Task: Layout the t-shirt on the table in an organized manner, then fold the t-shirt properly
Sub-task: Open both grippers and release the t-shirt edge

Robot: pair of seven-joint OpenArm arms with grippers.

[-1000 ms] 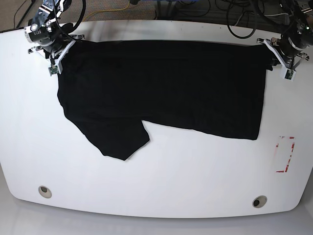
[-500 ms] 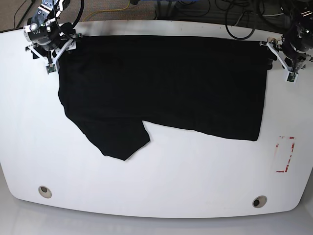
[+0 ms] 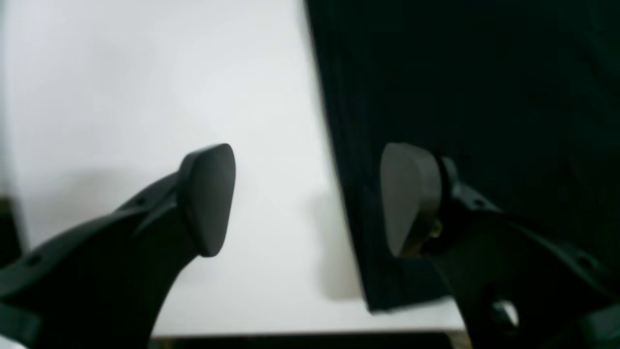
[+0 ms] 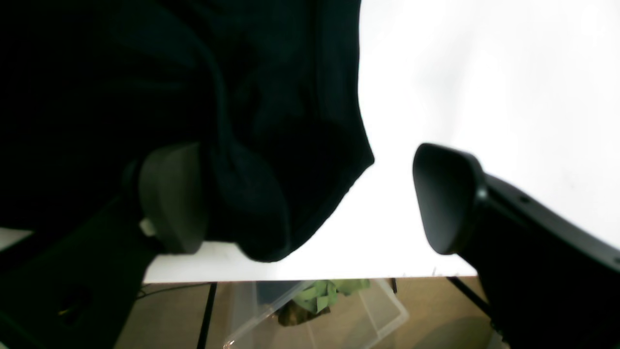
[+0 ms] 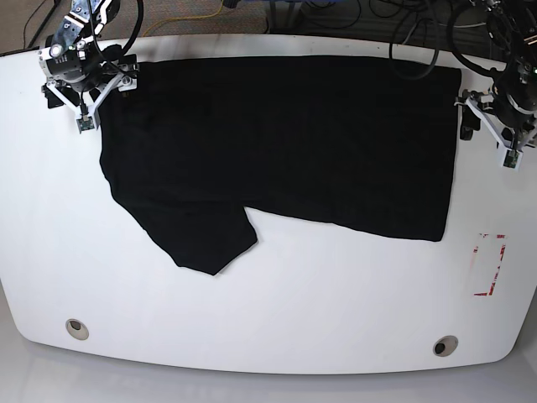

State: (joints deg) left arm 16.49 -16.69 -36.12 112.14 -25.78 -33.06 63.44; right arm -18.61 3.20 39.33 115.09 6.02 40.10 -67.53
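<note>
The black t-shirt [image 5: 285, 143] lies spread flat across the far half of the white table [image 5: 336, 294], one sleeve pointing toward the near left. No print shows. At the shirt's far-left corner my right gripper [image 5: 86, 99] stands open. In the right wrist view that gripper [image 4: 307, 198] has the shirt's corner [image 4: 290, 160] lying loose between its fingers. My left gripper [image 5: 491, 126] is open at the shirt's right edge. In the left wrist view it [image 3: 310, 198] straddles the shirt's edge [image 3: 460, 97], one finger [image 3: 411, 198] over the fabric, the other over bare table [image 3: 169, 97].
Two grey grommet holes [image 5: 76, 328] [image 5: 445, 345] sit near the front edge. A red-outlined mark [image 5: 489, 264] is at the right. Cables [image 5: 336, 17] run behind the table. A clear bin [image 4: 315, 300] with green contents stands on the floor beyond the far edge.
Both grippers have gone from shut to open and let go of the shirt's far corners. The shirt's far edge now lies closer to the table's far edge. The left gripper shifted right and nearer.
</note>
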